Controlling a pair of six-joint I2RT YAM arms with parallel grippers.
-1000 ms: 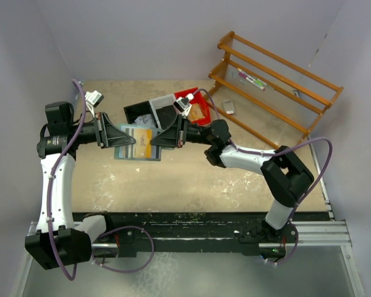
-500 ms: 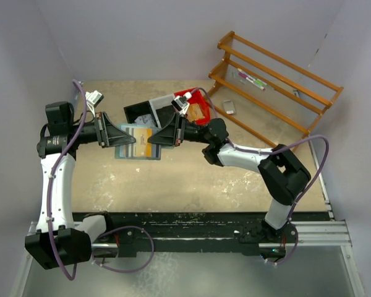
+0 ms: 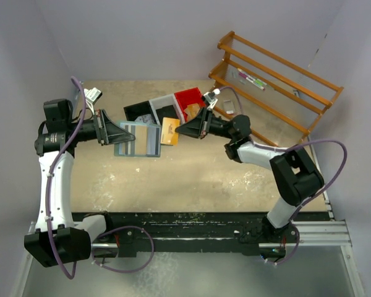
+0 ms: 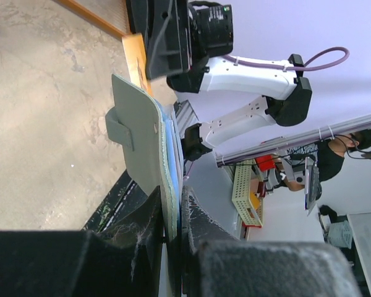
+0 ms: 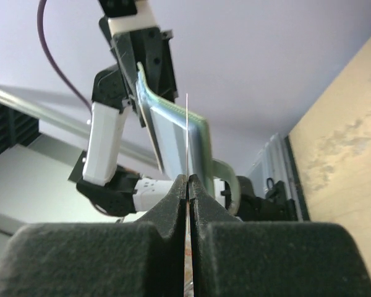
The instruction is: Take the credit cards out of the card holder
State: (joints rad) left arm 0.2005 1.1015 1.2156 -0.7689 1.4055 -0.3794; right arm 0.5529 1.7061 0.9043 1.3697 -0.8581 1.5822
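Observation:
The card holder (image 3: 138,139), a pale mint-green wallet with clear pocket pages, hangs open above the table. My left gripper (image 3: 130,140) is shut on its left edge. In the left wrist view the holder's cover (image 4: 142,136) and snap tab stand upright between the left gripper's (image 4: 172,207) jaws. Just right of the holder, a tan-orange credit card (image 3: 169,131) is clear of the pockets, with my right gripper (image 3: 179,130) shut on its right end. The right wrist view shows this card (image 5: 187,124) edge-on as a thin line rising from the shut right gripper (image 5: 187,180), with the holder (image 5: 173,133) behind it.
A black bin (image 3: 140,112), a grey bin (image 3: 162,105) and a red bin (image 3: 189,99) stand behind the holder. A wooden rack (image 3: 272,79) leans at the back right, with a small silver device (image 3: 229,107) on the table in front of it.
My right gripper has drawn back to the right, pulling the tan-orange card out of the holder. The left gripper still holds the holder in about the same place.

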